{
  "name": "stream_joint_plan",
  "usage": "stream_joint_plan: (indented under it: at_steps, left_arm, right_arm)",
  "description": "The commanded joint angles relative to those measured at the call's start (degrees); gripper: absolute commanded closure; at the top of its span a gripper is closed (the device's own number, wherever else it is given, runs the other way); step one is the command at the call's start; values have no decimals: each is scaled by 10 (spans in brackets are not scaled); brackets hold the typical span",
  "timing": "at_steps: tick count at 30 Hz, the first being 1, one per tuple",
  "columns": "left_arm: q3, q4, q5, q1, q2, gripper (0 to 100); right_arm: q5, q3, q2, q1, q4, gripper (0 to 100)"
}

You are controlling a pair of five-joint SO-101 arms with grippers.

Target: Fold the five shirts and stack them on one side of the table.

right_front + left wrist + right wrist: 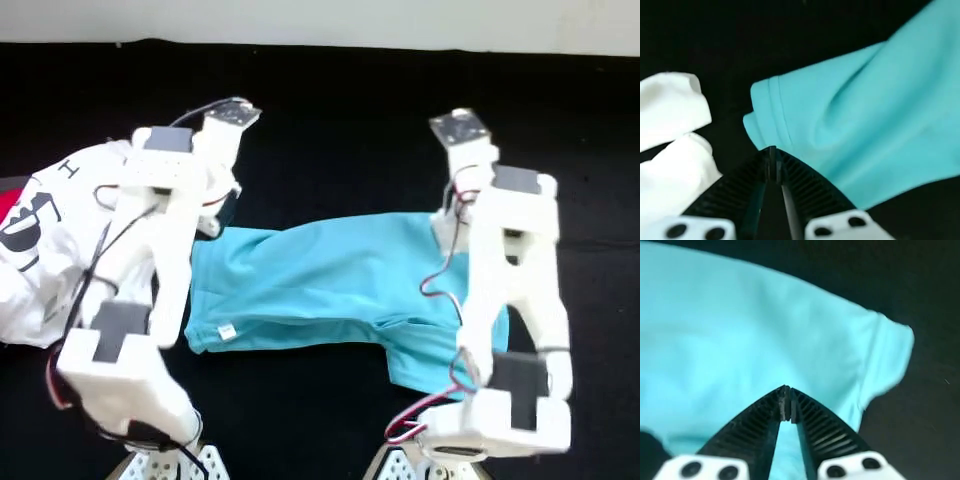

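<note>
High view, black table [340,120] spans the whole scene, two white arms reach in from the near edge, left arm [150,260] over the left part and right arm [515,270] over the right part; teal shirt [320,280] lies across the middle of the table between them, bunched and partly doubled over, one sleeve end hanging toward the near side under the right arm, not a finished fold; white shirt [50,260] with dark print and a bit of red sits crumpled at the table's left edge, just beside the teal one, could be more than one garment in that heap, cannot tell; small white tag [227,332] shows on the teal shirt's near left corner; left gripper [772,155] has its jaws together just above the hemmed corner of the teal shirt, empty; right gripper [787,395] likewise has jaws pressed together above teal fabric near the sleeve, empty; progress, as a judgement: early, teal shirt mid-fold with neither end held, white heap unfolded, nothing here reads as a neat stack on one side, so finishing this fold, placing it, then the remaining shirts is all left to do
</note>
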Motion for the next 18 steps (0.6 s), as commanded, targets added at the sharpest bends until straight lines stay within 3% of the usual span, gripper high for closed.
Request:
stream_joint_plan:
  at_steps: [1, 9, 14, 18]
  left_arm:
    - [-73, -20, 40, 9, 65, 992]
    - [-153, -7, 55, -2, 189, 992]
    - [-158, -8, 54, -58, 212, 992]
    - [-159, -11, 11, -98, 211, 992]
  right_arm:
    - [-18, -24, 54, -8, -47, 993]
    - [-16, -25, 143, 17, -105, 993]
    - [-14, -25, 167, 62, -143, 993]
    - [21, -28, 168, 69, -158, 993]
